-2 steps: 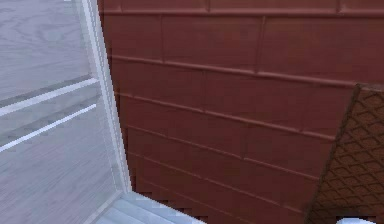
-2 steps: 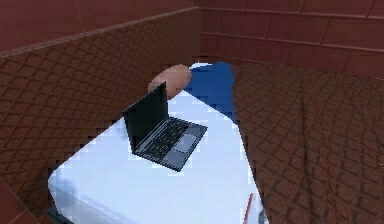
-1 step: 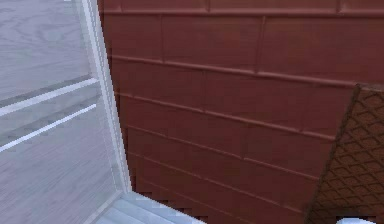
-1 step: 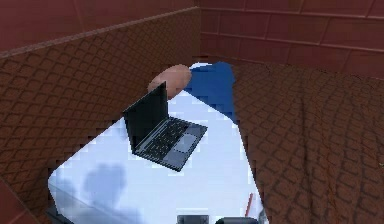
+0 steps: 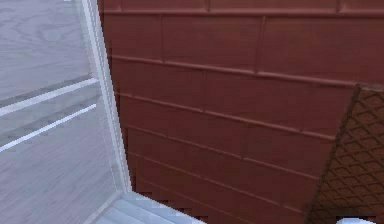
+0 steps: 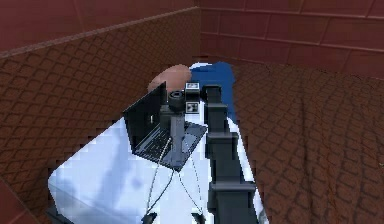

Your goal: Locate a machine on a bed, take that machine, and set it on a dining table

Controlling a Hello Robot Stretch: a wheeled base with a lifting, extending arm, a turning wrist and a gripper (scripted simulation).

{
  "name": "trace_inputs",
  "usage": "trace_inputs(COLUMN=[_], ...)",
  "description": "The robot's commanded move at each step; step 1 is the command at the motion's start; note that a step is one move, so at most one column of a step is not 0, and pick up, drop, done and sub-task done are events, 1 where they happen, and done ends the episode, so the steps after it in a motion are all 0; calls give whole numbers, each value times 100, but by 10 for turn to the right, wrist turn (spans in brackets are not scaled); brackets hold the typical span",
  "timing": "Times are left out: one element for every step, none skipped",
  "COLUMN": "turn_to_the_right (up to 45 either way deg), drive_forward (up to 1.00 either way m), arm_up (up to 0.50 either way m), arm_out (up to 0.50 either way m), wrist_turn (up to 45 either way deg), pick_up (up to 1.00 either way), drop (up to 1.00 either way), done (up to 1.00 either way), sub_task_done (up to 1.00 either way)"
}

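An open dark laptop [image 6: 153,124] lies on a bed [image 6: 95,170] with a white cover, near the bed's middle. My arm's dark bar [image 6: 222,160] rises along the bed's right side. The gripper's [image 6: 173,211] dark body stands right against the laptop, and its two thin fingers [image 6: 152,205] run down over the white cover. I cannot tell whether it holds anything, since the laptop and the bed lie at and behind it.
A brown rounded thing [image 6: 170,76] and a blue pillow [image 6: 215,78] lie at the bed's far end. Brown lattice-patterned floor [image 6: 310,130] surrounds the bed, with red-brown panelled walls [image 5: 220,90] behind. A pale door frame [image 5: 105,90] stands at the forward view's left.
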Motion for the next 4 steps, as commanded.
trace_inputs(turn_to_the_right=[0, 0, 0, 0], drive_forward=[0, 0, 0, 0], arm_up=[0, 0, 0, 0], arm_out=[0, 0, 0, 0], wrist_turn=[450, 450, 450, 360], pick_up=[0, 0, 0, 0], drop=[0, 0, 0, 0], done=[0, 0, 0, 0], sub_task_done=[0, 0, 0, 0])
